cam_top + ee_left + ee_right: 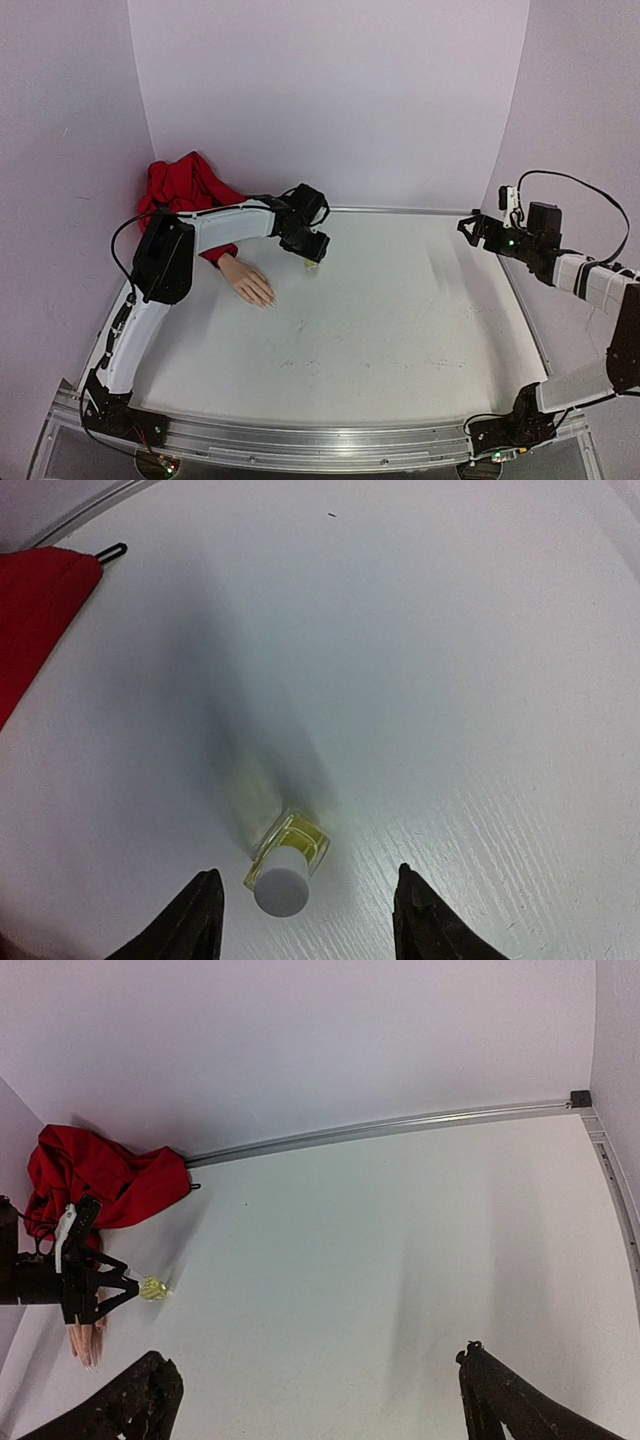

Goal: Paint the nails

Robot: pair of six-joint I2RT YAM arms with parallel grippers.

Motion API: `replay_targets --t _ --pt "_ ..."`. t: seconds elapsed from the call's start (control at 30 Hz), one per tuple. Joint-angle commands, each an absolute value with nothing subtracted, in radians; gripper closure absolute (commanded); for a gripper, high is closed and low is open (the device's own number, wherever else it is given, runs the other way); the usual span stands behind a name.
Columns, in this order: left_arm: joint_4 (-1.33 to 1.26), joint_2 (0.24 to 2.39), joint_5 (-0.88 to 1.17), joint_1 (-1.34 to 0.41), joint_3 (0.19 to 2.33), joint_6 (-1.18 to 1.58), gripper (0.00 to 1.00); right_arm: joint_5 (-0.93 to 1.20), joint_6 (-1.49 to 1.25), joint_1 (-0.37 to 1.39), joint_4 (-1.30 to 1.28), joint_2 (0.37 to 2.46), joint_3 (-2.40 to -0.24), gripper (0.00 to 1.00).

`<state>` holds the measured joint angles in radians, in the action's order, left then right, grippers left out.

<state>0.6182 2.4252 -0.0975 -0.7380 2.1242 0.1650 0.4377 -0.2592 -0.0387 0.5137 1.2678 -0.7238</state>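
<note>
Tabletop (400,330) of scuffed white, edged with a metal rail and closed in by pale lilac walls (330,90), is spread beneath both arms. Behind the left claw (312,250) and off to its left, a red fabric sleeve (180,185) is bunched in the far corner against the wall. The left arm (160,260) is reached out across the sleeve's lower part. The right arm (590,280) is held raised at the opposite side, with the right claw (470,228) over the far right part of the tabletop, well apart from everything else.

The pale peach mannequin hand (246,280) is laid flat on the tabletop, to the left of the left claw and on the side toward the arm bases, near it but not touching. The right claw is seen spread wide. The left claw is pointed downward with its jaws apart, one finger on each side of a small yellowish bottle (292,848). A gap is visible between each of its fingers (200,920) and the bottle's white cap (281,892), so nothing is pinched. The bottle is set directly under the left claw, with its cap turned toward it.

The nails (266,300) are found at the mannequin fingertips, which are pointed away from the sleeve and toward the near rail. They are placed left of the left claw and apart from it, and are too small to be made out singly.
</note>
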Motion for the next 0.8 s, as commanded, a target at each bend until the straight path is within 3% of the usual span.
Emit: replay_targets --t 0.0,0.77 --pt "0.660 2.447 -0.144 -0.738 2.189 0.169 0.45 0.450 -0.257 -0.044 0.560 1.205 -0.724 0.02" --pt "0.678 2.475 -0.142 -0.736 2.248 0.154 0.86 0.466 -0.256 -0.043 0.555 1.219 -0.721 0.02"
